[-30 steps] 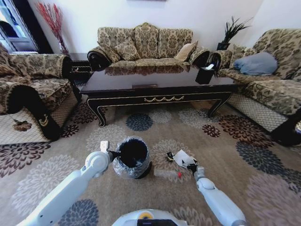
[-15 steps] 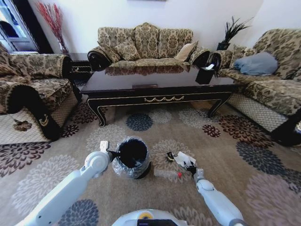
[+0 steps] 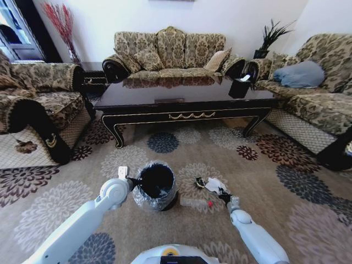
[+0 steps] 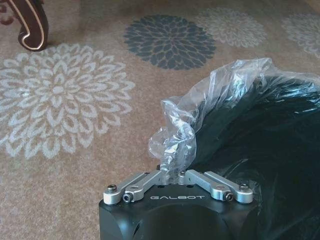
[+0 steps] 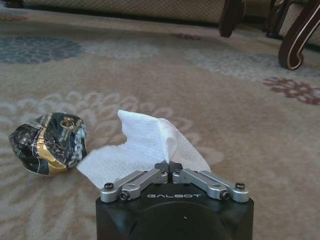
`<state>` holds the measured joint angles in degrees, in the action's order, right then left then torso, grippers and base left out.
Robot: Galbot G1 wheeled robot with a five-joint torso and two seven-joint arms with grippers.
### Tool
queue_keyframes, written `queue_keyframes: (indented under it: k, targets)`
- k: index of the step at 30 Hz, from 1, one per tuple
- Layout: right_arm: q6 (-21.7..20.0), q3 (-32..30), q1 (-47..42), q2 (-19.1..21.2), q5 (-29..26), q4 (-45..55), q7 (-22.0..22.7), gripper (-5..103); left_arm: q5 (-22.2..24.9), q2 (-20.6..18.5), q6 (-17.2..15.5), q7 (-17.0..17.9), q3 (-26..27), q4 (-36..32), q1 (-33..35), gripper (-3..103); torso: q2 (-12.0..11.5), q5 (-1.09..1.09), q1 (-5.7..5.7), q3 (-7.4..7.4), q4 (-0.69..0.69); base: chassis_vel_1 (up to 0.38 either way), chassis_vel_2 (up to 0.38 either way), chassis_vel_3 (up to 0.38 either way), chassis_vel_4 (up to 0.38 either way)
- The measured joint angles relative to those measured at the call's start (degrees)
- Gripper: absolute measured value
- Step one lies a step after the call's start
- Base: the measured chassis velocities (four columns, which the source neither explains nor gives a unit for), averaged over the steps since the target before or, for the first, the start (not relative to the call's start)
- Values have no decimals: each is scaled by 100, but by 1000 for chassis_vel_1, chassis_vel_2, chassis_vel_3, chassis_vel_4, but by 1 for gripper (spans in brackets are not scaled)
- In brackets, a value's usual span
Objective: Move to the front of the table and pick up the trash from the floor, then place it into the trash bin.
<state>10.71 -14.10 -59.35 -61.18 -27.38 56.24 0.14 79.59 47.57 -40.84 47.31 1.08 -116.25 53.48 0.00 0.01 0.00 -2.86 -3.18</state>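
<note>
The black trash bin with its clear plastic liner stands on the carpet in front of the dark table. My left gripper is shut on the liner's crinkled edge at the bin's rim. To the bin's right, my right gripper is down at the floor, shut on a fold of the white paper. A crumpled dark wrapper lies beside that paper on the carpet. The clear bottle with a red cap lies nearer me, between the bin and my right arm.
Patterned sofas surround the table on the left, behind it and on the right. A black tissue holder sits on the table's right end. Curved table legs stand ahead. Open carpet lies left and right of me.
The white paper has drawn together into a smaller bunch at my right gripper. My left gripper and the bin have edged slightly to the right.
</note>
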Motion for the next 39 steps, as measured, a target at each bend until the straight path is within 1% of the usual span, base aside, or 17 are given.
queue_keyframes:
  k: [7,10,11,14,15,16,19,20,25,26,29,30,34,35,38,39]
  targets:
    - [-73,-276,-470,316,-82,879,101,0,-68,122,-24,3,-286,62,-180,2,0,0,0,0,0,0,0,0,0]
    - [-104,-558,-1059,558,-124,1887,162,0,-80,320,-42,41,-616,170,-432,2,0,0,0,0,0,0,0,0,0]
    - [-104,-558,-1059,558,-124,1887,162,0,-80,320,-42,41,-616,170,-432,2,0,0,0,0,0,0,0,0,0]
    - [-106,-769,-1492,688,-126,2491,202,0,-97,463,-50,76,-840,250,-581,2,0,0,0,0,-2,0,0,0,0]
    - [-109,-907,-1761,768,-138,2882,234,0,-102,562,-56,108,-995,291,-677,2,0,0,0,0,-2,0,0,0,0]
    - [-109,-907,-1761,768,-138,2882,234,0,-102,562,-56,108,-995,291,-677,2,0,0,0,0,-2,0,0,0,0]
    - [-119,-1304,-2344,888,-153,3840,286,0,-122,788,-58,171,-1416,437,-932,2,1,-1,0,0,-2,0,0,0,0]
    - [-119,-1304,-2344,888,-153,3840,286,0,-122,788,-58,171,-1416,437,-932,2,1,-1,0,0,-2,0,0,0,0]
    - [-144,-1857,-3048,946,-149,5118,338,0,-121,1063,-57,257,-1902,633,-1272,2,0,0,0,1,1,0,0,0,0]
    - [-144,-1857,-3048,946,-149,5118,338,0,-121,1063,-57,257,-1902,633,-1272,2,0,0,0,1,1,0,0,0,0]
    - [-161,-2131,-3475,952,-101,5824,370,0,-99,1207,-58,319,-2102,747,-1442,2,0,0,0,1,0,0,0,0,0]
    - [-161,-2131,-3475,952,-101,5824,370,0,-99,1207,-58,319,-2102,747,-1442,2,0,0,0,1,0,0,0,0,0]
    - [-204,-2269,-3962,850,53,6689,508,0,-35,1435,-58,400,-2349,988,-1620,2,1,-1,0,1,1,0,0,0,0]
    - [-204,-2269,-3962,850,53,6689,508,0,-35,1435,-58,400,-2349,988,-1620,2,1,-1,0,1,1,0,0,0,0]
    - [-212,-2189,-4359,731,245,7248,524,0,30,1613,-42,482,-2536,1101,-1777,2,1,-1,0,1,-1,0,0,0,0]
    - [-212,-2189,-4359,731,245,7248,524,0,30,1613,-42,482,-2536,1101,-1777,2,1,-1,0,1,-1,0,0,0,0]
